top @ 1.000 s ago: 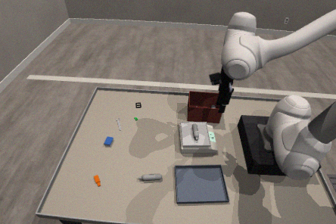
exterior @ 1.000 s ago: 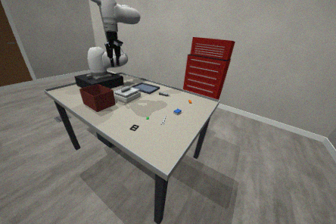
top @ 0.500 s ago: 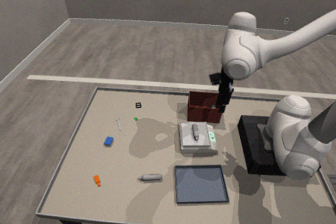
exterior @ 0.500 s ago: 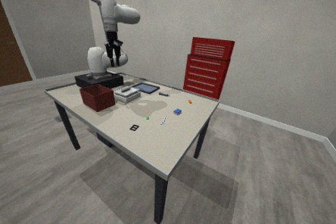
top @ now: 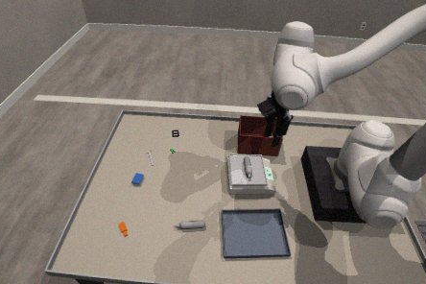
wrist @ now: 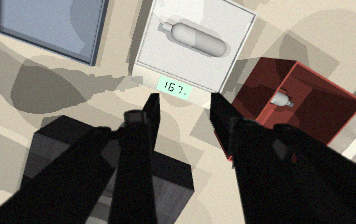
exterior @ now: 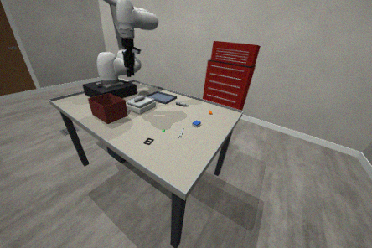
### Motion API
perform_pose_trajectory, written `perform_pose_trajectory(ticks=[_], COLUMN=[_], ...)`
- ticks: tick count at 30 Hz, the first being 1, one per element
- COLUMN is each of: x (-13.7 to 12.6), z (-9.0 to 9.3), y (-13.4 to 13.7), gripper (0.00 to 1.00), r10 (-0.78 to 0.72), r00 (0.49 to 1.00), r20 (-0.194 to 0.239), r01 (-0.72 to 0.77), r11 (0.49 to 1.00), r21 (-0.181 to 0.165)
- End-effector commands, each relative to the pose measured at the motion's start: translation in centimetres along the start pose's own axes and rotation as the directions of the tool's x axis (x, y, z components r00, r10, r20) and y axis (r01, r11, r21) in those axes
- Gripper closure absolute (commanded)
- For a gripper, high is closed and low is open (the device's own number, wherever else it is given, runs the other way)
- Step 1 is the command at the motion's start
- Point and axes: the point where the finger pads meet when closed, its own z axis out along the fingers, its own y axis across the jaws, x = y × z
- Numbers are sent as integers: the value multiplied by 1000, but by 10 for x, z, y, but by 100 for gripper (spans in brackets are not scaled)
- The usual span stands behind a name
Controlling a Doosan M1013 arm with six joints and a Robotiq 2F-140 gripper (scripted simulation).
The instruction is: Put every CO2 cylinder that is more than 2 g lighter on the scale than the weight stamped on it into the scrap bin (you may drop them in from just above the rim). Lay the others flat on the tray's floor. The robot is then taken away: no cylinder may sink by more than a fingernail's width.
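A grey CO2 cylinder [top: 248, 166] [exterior: 140, 99] [wrist: 196, 39] lies on the white scale [top: 235, 169] [wrist: 160, 55]; the scale's display [wrist: 173, 89] reads 167. A second cylinder [top: 191, 224] [exterior: 181, 103] lies on the table left of the blue-grey tray [top: 252, 235] [exterior: 161, 97] [wrist: 45, 20], which holds nothing. The red scrap bin [top: 252, 141] [exterior: 107, 110] [wrist: 260, 115] holds a cylinder [wrist: 281, 99]. My gripper [top: 276, 139] [exterior: 130, 73] [wrist: 185, 106] hangs high beside the bin and behind the scale, fingers apart with nothing between them.
The arm's black base plate [top: 324, 187] stands right of the scale. A blue block [top: 138, 178], an orange piece [top: 124, 228], a green bit [top: 172, 151], a screw [top: 151, 157] and a small black part [top: 176, 133] lie on the table's left half. A red tool cabinet [exterior: 229, 73] stands beyond the table.
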Motion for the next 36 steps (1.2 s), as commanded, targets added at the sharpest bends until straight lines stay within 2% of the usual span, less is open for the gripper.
perform_pose_trajectory(ticks=[1, 4, 7, 11, 15, 17, 18, 24, 36], x=[15, 35, 52, 67, 71, 71, 70, 69, 67], z=[9, 25, 41, 55, 59, 59, 60, 64, 93], y=[10, 17, 23, 28, 29, 29, 28, 27, 25], gripper=[61, 61, 61, 61, 61, 61, 61, 61, 61], r10=[-243, -425, -591, -777, -910, -910, -929, -929, -930], r00=[970, 905, 807, 630, 414, 414, 369, 369, 366], r20=[-19, -13, -8, -3, -11, -11, -18, -18, -17], r01=[243, 425, 591, 777, 910, 910, 929, 929, 931], r11=[970, 905, 807, 630, 415, 415, 369, 369, 366], r21=[8, 0, -5, -8, -9, -9, -8, -6, -3])
